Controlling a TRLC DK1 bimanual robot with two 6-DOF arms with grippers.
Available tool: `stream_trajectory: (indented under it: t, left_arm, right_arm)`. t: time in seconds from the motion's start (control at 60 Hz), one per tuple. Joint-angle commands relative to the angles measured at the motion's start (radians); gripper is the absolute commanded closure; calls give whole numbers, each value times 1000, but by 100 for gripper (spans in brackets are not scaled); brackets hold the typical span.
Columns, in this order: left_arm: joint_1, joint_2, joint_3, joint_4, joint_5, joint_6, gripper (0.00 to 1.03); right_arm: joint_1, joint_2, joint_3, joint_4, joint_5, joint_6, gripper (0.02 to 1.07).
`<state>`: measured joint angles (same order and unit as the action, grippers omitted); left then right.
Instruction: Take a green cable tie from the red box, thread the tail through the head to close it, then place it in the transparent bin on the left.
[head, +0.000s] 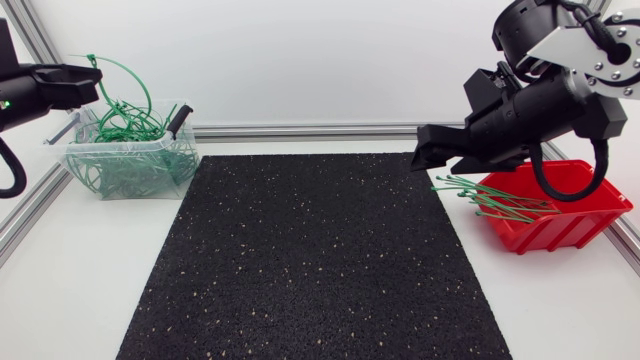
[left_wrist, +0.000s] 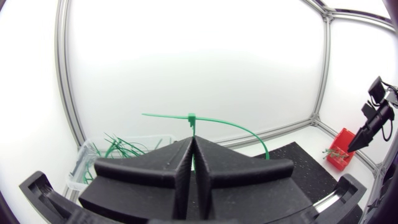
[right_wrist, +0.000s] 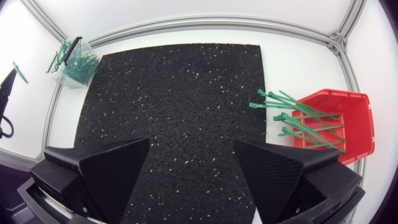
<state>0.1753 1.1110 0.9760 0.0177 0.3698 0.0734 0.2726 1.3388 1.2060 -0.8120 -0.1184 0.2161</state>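
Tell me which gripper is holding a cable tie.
The left gripper: its fingers are pressed shut on a green cable tie near the clear bin. The right gripper stands wide open and empty near the red box.

Table (head: 80, 290) with mat (head: 310, 260), red box (head: 565, 228), bin (head: 128, 182)

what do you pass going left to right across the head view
left gripper shut on a looped green cable tie → transparent bin → black mat → right gripper → red box
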Motion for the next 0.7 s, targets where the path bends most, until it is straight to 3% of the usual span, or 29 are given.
stream_trajectory:
  t: [0.0,0.217,0.283,0.417,0.5,0.6,0.617,0.633,0.65,0.667,0.683]
  left_arm:
    - [36,95,87,37,6,31,100]
    - [72,326,271,139,-88,54,100]
    - [67,415,306,191,-150,101,100]
    - [67,563,408,192,-187,128,98]
    - [66,641,461,153,-203,144,78]
    - [61,717,474,151,-233,190,43]
    - [59,724,472,148,-236,195,37]
    - [59,728,469,148,-238,198,23]
    - [59,728,467,146,-236,198,20]
    - [58,728,461,139,-238,200,1]
    - [56,728,460,134,-238,200,3]
  right_arm:
    - [-12,-46,-40,27,26,-73,7]
    - [-79,-87,-59,45,34,-139,6]
    - [-93,-104,-68,45,33,-155,6]
    - [-104,-139,-91,45,33,-170,6]
    - [-105,-162,-111,40,33,-173,6]
    - [-107,-184,-128,31,33,-181,6]
    - [-110,-188,-129,30,33,-181,6]
    - [-110,-193,-131,27,33,-181,6]
    - [-111,-193,-131,25,33,-181,6]
    - [-113,-202,-131,19,33,-185,6]
    - [-113,-205,-131,17,33,-188,6]
